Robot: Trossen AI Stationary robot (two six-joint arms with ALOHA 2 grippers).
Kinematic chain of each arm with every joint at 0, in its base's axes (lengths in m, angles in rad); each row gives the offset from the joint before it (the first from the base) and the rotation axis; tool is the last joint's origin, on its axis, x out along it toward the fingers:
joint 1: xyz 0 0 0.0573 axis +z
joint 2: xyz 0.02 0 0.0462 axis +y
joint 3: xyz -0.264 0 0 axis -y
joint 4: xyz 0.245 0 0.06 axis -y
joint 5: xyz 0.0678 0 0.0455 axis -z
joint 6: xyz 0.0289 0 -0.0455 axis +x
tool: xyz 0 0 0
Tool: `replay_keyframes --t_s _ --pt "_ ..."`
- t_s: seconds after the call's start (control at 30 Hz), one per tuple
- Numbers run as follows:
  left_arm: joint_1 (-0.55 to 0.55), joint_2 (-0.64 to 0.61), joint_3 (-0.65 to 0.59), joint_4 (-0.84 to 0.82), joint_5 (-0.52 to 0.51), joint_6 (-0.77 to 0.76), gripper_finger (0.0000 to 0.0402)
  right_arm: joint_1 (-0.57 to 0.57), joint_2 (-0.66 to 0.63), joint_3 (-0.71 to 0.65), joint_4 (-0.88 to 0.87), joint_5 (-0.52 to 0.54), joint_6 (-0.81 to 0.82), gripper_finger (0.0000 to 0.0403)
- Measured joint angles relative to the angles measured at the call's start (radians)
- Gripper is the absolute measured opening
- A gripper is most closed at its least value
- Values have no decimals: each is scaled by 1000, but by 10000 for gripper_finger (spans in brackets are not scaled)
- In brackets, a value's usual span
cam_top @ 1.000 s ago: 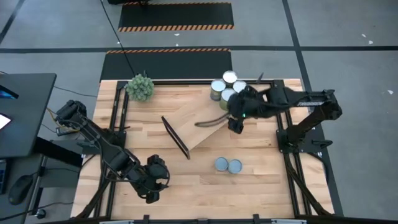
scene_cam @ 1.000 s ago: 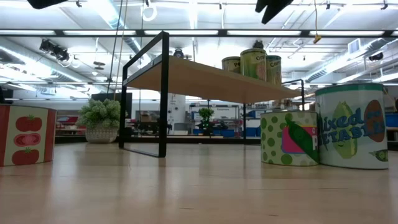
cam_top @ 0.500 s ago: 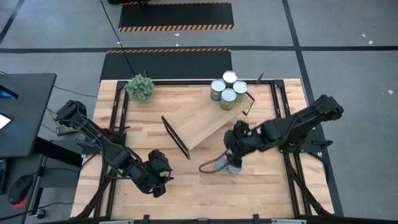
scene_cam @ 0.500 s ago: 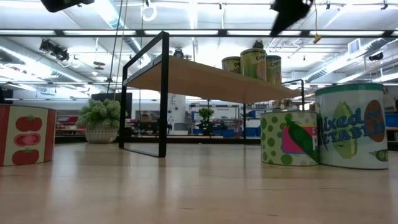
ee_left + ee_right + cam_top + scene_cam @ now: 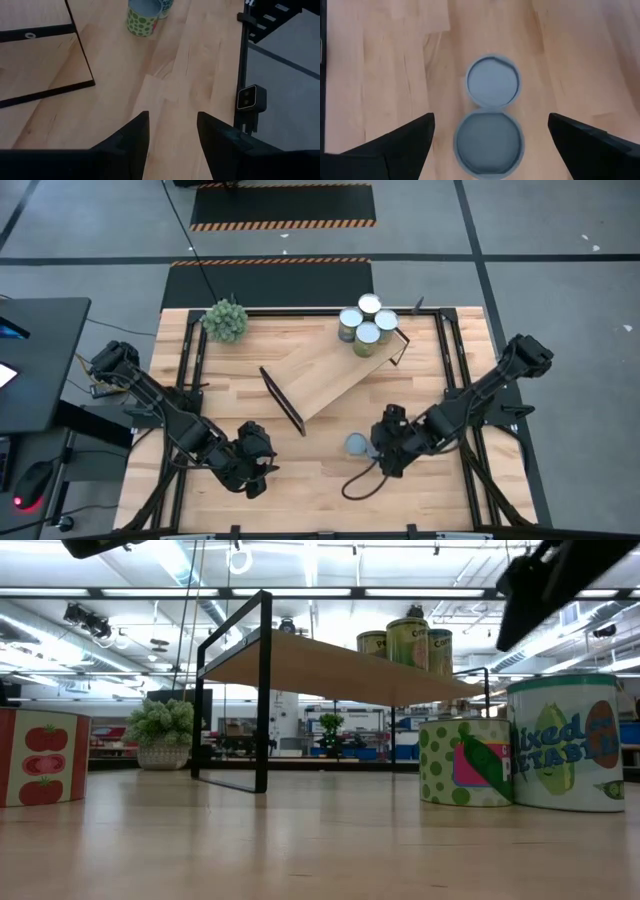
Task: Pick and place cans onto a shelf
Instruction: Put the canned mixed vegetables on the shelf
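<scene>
The shelf (image 5: 330, 370) lies slantwise across the table's middle, with several cans (image 5: 367, 322) standing on its far right end. Two more cans stand side by side on the table near the front right: a green-dotted one (image 5: 465, 762) and a taller one (image 5: 565, 742). My right gripper (image 5: 491, 116) hangs above this pair (image 5: 490, 112), wide open, one finger on each side and touching neither. In the high view it (image 5: 384, 454) covers one can and leaves the other (image 5: 356, 444) showing. My left gripper (image 5: 256, 470) waits open near the front left, with nothing between its fingers (image 5: 172, 115).
A spiky green plant ball (image 5: 225, 320) sits at the far left corner. A can with tomatoes on its label (image 5: 40, 756) stands at the low view's left. A grey cable loop (image 5: 358, 483) hangs from my right gripper. Bare wood lies between the two grippers.
My right gripper has swung from the cans on the shelf's far right end toward the table's near edge and sunk down over the two cans on the table, tipping further downward. It stays wide open. The cans and the shelf have kept their places.
</scene>
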Motion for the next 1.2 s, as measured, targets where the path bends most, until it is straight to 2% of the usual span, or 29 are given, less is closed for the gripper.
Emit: replay_keyframes --t_s 0.43,0.87,0.97,1.2 --pt "0 0 0 0 0 0 172 15 0 -174 226 20 0 398" --pt "0 0 0 0 0 0 172 14 0 -267 298 11 -28 395" --pt "0 0 0 0 0 1 172 14 0 -279 301 11 -34 378" --pt "1 0 0 0 0 -3 172 10 0 -287 328 2 -47 302"
